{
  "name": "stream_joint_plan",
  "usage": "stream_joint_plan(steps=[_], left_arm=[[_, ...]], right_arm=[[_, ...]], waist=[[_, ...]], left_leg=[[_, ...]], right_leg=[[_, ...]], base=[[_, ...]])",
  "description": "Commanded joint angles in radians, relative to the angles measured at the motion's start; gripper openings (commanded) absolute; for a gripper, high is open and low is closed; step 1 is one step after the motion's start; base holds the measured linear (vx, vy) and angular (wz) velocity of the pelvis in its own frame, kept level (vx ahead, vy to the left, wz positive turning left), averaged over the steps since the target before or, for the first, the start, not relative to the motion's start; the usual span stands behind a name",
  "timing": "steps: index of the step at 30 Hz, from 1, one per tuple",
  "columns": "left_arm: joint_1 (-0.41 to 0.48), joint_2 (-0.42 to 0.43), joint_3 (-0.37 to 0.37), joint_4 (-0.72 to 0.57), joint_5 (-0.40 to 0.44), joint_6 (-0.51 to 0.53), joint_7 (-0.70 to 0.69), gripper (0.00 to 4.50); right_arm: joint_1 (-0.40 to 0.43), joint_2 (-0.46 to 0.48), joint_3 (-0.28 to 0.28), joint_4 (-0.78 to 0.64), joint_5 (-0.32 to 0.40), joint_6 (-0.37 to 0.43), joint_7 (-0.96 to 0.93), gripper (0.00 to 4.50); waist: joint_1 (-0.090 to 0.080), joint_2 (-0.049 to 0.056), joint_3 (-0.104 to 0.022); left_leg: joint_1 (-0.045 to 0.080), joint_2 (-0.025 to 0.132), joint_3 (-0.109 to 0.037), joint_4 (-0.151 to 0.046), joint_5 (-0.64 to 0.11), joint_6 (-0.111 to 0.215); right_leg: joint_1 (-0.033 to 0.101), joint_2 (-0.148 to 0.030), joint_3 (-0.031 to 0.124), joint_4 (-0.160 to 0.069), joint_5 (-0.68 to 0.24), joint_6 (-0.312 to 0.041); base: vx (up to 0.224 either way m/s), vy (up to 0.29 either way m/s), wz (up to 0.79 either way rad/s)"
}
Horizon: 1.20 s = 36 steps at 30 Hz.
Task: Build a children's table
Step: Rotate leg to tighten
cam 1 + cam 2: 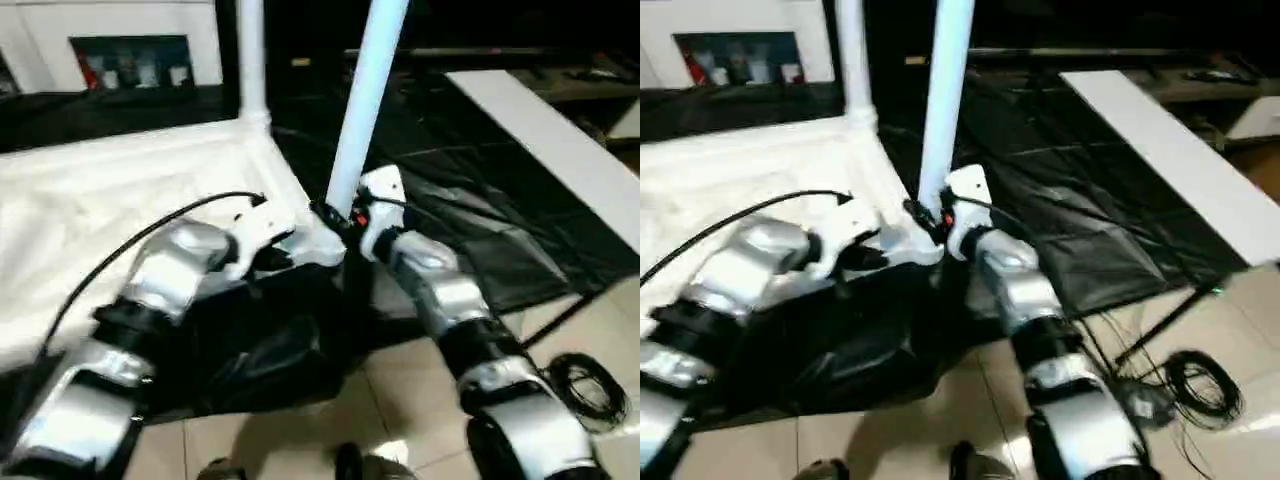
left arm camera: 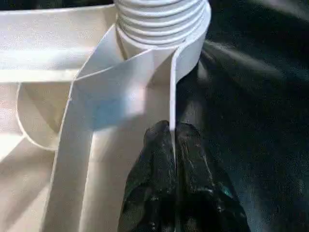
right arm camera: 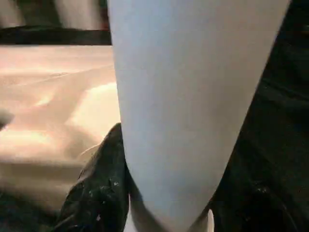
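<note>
Silver forearms reach forward over the dark sheet [image 1: 470,240]. Left tool [image 2: 173,133] is pinched tight on the tabletop [image 1: 90,200] rim at its near corner socket [image 2: 161,19]. Right tool [image 1: 345,222], wrist bent inward, clamps the tilted leg [image 1: 362,95] low down, another leg [image 1: 251,60] upright behind.

A work table on a pale tiled floor [image 1: 940,420] carries a crumpled black plastic sheet [image 1: 1080,190], on which the upturned white plastic table panel [image 1: 90,210] lies at nine o'clock and a long flat white board [image 1: 1170,150] at two o'clock, with a coiled black cable [image 1: 1200,385] on bare tiles at four o'clock.
</note>
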Motion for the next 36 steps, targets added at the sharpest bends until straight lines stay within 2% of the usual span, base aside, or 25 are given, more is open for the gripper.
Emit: stream_joint_plan(steps=[1,2,3,4,5,6,7,8,9,10,11,12,13,14,16,19,22,23,24,26,27,29,32,33,36], left_arm=[[0.013,-0.04,-0.031,-0.006,0.0,0.062,0.024,0.0],[0.004,-0.077,-0.031,-0.005,-0.002,0.086,0.045,0.0],[-0.004,-0.109,-0.031,0.001,-0.004,0.1,0.065,0.0],[-0.008,-0.119,-0.03,0.005,-0.005,0.102,0.073,0.0],[-0.011,-0.126,-0.028,0.009,-0.001,0.104,0.082,0.0],[-0.015,-0.128,-0.025,0.016,0.001,0.097,0.088,0.0],[-0.017,-0.127,-0.023,0.021,0.002,0.093,0.091,0.0],[-0.02,-0.123,-0.02,0.028,0.006,0.085,0.097,0.0],[-0.022,-0.119,-0.019,0.034,0.01,0.08,0.103,0.0],[-0.025,-0.115,-0.017,0.039,0.013,0.077,0.109,0.0],[-0.028,-0.111,-0.014,0.044,0.014,0.075,0.113,0.0],[-0.03,-0.095,-0.008,0.041,0.02,0.066,0.116,0.0],[-0.031,-0.091,-0.006,0.039,0.022,0.065,0.116,0.0],[-0.03,-0.086,-0.004,0.037,0.022,0.065,0.113,0.0],[-0.027,-0.08,-0.002,0.03,0.021,0.07,0.111,0.0],[-0.02,-0.075,0.0,0.021,0.018,0.074,0.11,0.0],[-0.012,-0.068,-0.001,0.023,0.013,0.043,0.11,0.0],[-0.01,-0.066,-0.001,0.023,0.011,0.032,0.109,0.0],[-0.008,-0.062,-0.002,0.025,0.009,0.015,0.105,0.0],[-0.005,-0.06,-0.003,0.025,0.008,0.006,0.1,0.0],[-0.005,-0.053,-0.006,0.028,0.01,-0.006,0.094,0.0],[-0.006,-0.047,-0.007,0.03,0.009,-0.017,0.085,0.0],[-0.007,-0.037,-0.011,0.032,0.007,-0.039,0.072,0.0],[-0.006,-0.029,-0.013,0.031,0.004,-0.052,0.064,0.0],[-0.005,-0.006,-0.017,0.025,-0.002,-0.093,0.041,0.0]], right_arm=[[0.032,0.017,-0.013,0.164,-0.012,0.104,-0.102,1.85],[0.01,0.031,-0.022,0.191,-0.012,0.104,-0.145,1.85],[-0.01,0.04,-0.027,0.214,-0.015,0.102,-0.179,1.85],[-0.018,0.044,-0.03,0.223,-0.015,0.101,-0.19,1.85],[-0.026,0.047,-0.033,0.232,-0.017,0.101,-0.199,1.85],[-0.032,0.05,-0.035,0.237,-0.019,0.101,-0.202,1.85],[-0.035,0.051,-0.036,0.238,-0.02,0.101,-0.204,1.84],[-0.04,0.052,-0.037,0.243,-0.021,0.101,-0.207,1.84],[-0.043,0.054,-0.039,0.247,-0.022,0.099,-0.21,1.84],[-0.048,0.056,-0.042,0.254,-0.025,0.096,-0.213,1.84],[-0.051,0.058,-0.045,0.26,-0.027,0.092,-0.213,1.84],[-0.063,0.059,-0.046,0.281,-0.031,0.08,-0.211,1.84],[-0.067,0.059,-0.045,0.287,-0.032,0.076,-0.21,1.84],[-0.069,0.059,-0.044,0.291,-0.032,0.075,-0.209,1.84],[-0.073,0.061,-0.045,0.3,-0.038,0.07,-0.21,1.84],[-0.076,0.062,-0.049,0.31,-0.044,0.063,-0.21,1.84],[-0.077,0.06,-0.041,0.309,-0.056,0.026,-0.185,1.84],[-0.079,0.06,-0.04,0.309,-0.058,0.013,-0.177,1.84],[-0.081,0.062,-0.046,0.3,-0.043,-0.001,-0.13,1.84],[-0.081,0.062,-0.048,0.292,-0.033,-0.01,-0.092,1.84],[-0.08,0.058,-0.048,0.272,-0.024,-0.03,-0.049,2.54],[-0.08,0.055,-0.052,0.251,-0.016,-0.038,-0.034,2.54],[-0.08,0.047,-0.05,0.219,-0.013,-0.05,-0.006,2.89],[-0.076,0.039,-0.047,0.195,-0.013,-0.059,0.012,2.97],[-0.059,0.015,-0.035,0.124,-0.012,-0.071,0.083,3.18]], waist=[[0.038,-0.008,-0.051],[0.032,-0.049,-0.064],[0.038,-0.04,-0.054],[0.056,-0.007,-0.063],[0.055,0.012,-0.075],[0.037,0.007,-0.078],[0.033,0.022,-0.081],[0.029,0.02,-0.082],[0.022,0.015,-0.076],[0.022,0.014,-0.073],[0.022,0.014,-0.073],[0.021,-0.001,-0.071],[0.019,-0.007,-0.074],[0.02,-0.003,-0.074],[0.02,-0.002,-0.075],[0.018,-0.003,-0.073],[0.018,0.003,-0.07],[0.017,0.0,-0.07],[0.019,0.013,-0.072],[0.017,0.008,-0.073],[0.016,0.01,-0.076],[0.017,0.017,-0.076],[0.019,0.013,-0.078],[0.019,0.01,-0.079],[0.019,0.017,-0.08]], left_leg=[[0.031,0.01,0.029,-0.105,-0.721,-0.015],[0.095,-0.024,0.018,0.02,-0.52,-0.021],[0.002,-0.036,-0.029,0.078,-0.168,0.023],[-0.051,-0.018,-0.048,-0.002,-0.073,-0.009],[-0.024,-0.007,-0.038,-0.027,-0.062,-0.035],[-0.017,-0.014,-0.032,-0.044,-0.169,-0.052],[0.006,-0.006,-0.026,-0.047,-0.272,-0.051],[0.008,-0.005,-0.023,-0.047,-0.296,-0.043],[-0.001,-0.008,-0.021,-0.052,-0.336,-0.037],[0.005,-0.007,-0.016,-0.053,-0.393,-0.037],[0.005,-0.007,-0.016,-0.053,-0.393,-0.037],[0.004,-0.008,-0.016,-0.055,-0.419,-0.032],[-0.002,-0.009,-0.018,-0.058,-0.403,-0.029],[-0.004,-0.008,-0.019,-0.059,-0.387,-0.027],[-0.004,-0.004,-0.015,-0.064,-0.343,-0.023],[-0.009,-0.004,-0.015,-0.067,-0.341,-0.028],[-0.007,-0.003,-0.016,-0.069,-0.358,-0.03],[-0.006,-0.003,-0.015,-0.069,-0.364,-0.029],[-0.005,-0.003,-0.016,-0.068,-0.364,-0.032],[-0.01,-0.002,-0.014,-0.07,-0.351,-0.025],[-0.01,-0.001,-0.012,-0.071,-0.324,-0.019],[-0.008,0.0,-0.011,-0.071,-0.318,-0.016],[-0.009,0.0,-0.006,-0.068,-0.295,-0.008],[-0.016,-0.002,-0.003,-0.064,-0.23,0.005],[-0.017,-0.001,0.001,-0.06,-0.168,0.023]], right_leg=[[0.004,-0.033,0.101,-0.043,-0.595,0.042],[-0.067,-0.079,0.095,-0.169,-0.891,0.059],[0.004,-0.166,0.141,-0.219,-1.093,0.035],[0.064,-0.133,0.113,-0.154,-0.795,-0.001],[0.048,-0.091,0.089,-0.14,-0.574,-0.033],[0.033,-0.037,0.076,-0.11,-0.344,-0.06],[0.018,-0.04,0.082,-0.116,-0.27,-0.1],[0.02,-0.043,0.086,-0.12,-0.245,-0.12],[0.023,-0.038,0.083,-0.123,-0.27,-0.13],[0.015,-0.041,0.084,-0.135,-0.351,-0.113],[0.015,-0.041,0.084,-0.135,-0.351,-0.113],[0.013,-0.049,0.083,-0.146,-0.457,-0.076],[0.018,-0.052,0.082,-0.151,-0.499,-0.053],[0.019,-0.055,0.082,-0.152,-0.503,-0.045],[0.017,-0.053,0.082,-0.154,-0.449,-0.045],[0.019,-0.053,0.081,-0.153,-0.442,-0.047],[0.014,-0.055,0.082,-0.157,-0.456,-0.046],[0.014,-0.054,0.082,-0.159,-0.458,-0.046],[0.013,-0.056,0.084,-0.157,-0.44,-0.053],[0.019,-0.051,0.083,-0.154,-0.388,-0.064],[0.024,-0.049,0.08,-0.151,-0.346,-0.081],[0.023,-0.05,0.081,-0.151,-0.335,-0.092],[0.026,-0.052,0.083,-0.153,-0.323,-0.107],[0.033,-0.05,0.082,-0.144,-0.261,-0.121],[0.037,-0.05,0.082,-0.138,-0.188,-0.142]], base=[[-0.072,-0.054,0.19],[0.031,-0.125,0.05],[0.08,-0.065,-0.42],[0.08,-0.065,-0.42],[0.049,0.041,-0.34],[0.0,0.0,0.0],[0.0,0.0,0.0],[0.0,0.0,0.0],[0.0,0.0,0.0],[0.0,0.0,0.0],[0.0,0.0,0.0],[0.0,0.0,0.0],[0.0,0.0,0.0],[0.0,0.0,0.0],[0.0,0.0,0.0],[0.0,0.0,0.0],[0.0,0.0,0.0],[0.0,0.0,0.0],[0.0,0.0,0.0],[0.0,0.0,0.0],[0.0,0.0,0.0],[0.0,0.0,0.0],[0.0,0.0,0.0],[0.0,0.0,0.0],[0.0,0.0,0.0]])
